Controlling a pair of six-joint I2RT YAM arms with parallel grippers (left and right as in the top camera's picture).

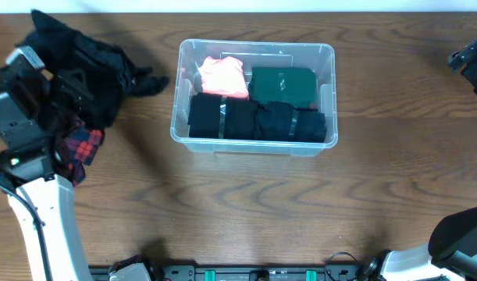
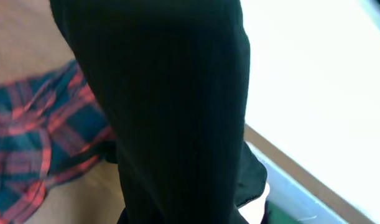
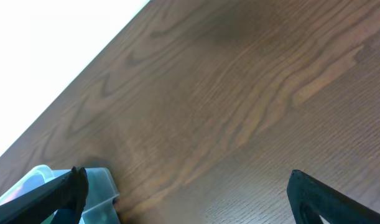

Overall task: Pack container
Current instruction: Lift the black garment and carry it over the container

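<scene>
Wood-grain counter (image 1: 246,203) fills the overhead view, and the container (image 1: 176,101) sits on it just above the middle of the frame, long side running left to right.

It is a thin, clear tub, so I judge it light and a little flexible in the walls even with cloth inside. The plastic is slick and would likely skate if nudged. The rolled rim looks like the only firm place to pinch, best at a short end. The walls offer nothing to grip.

At the upper left a loose pile of black clothing (image 1: 90,62) reaches nearly to the tub. A red plaid garment (image 1: 82,148) pokes out just below it. These look soft and limp, and will sag unless taken at a bunched fold.

Inside the tub a row of folded black pieces (image 1: 254,121) lines the lower side. A green bundle (image 1: 283,84) and a pink one (image 1: 224,76) lie side by side above it, and little room is left.

The left tool (image 1: 66,82) holds the black clothing up above the counter. Ribbed black cloth (image 2: 171,106) blankets its own camera, and its fingers are nearly closed on the cloth. The right tool (image 3: 186,190) hangs at the upper right, spread wide with nothing between its fingers — only bare counter below.
</scene>
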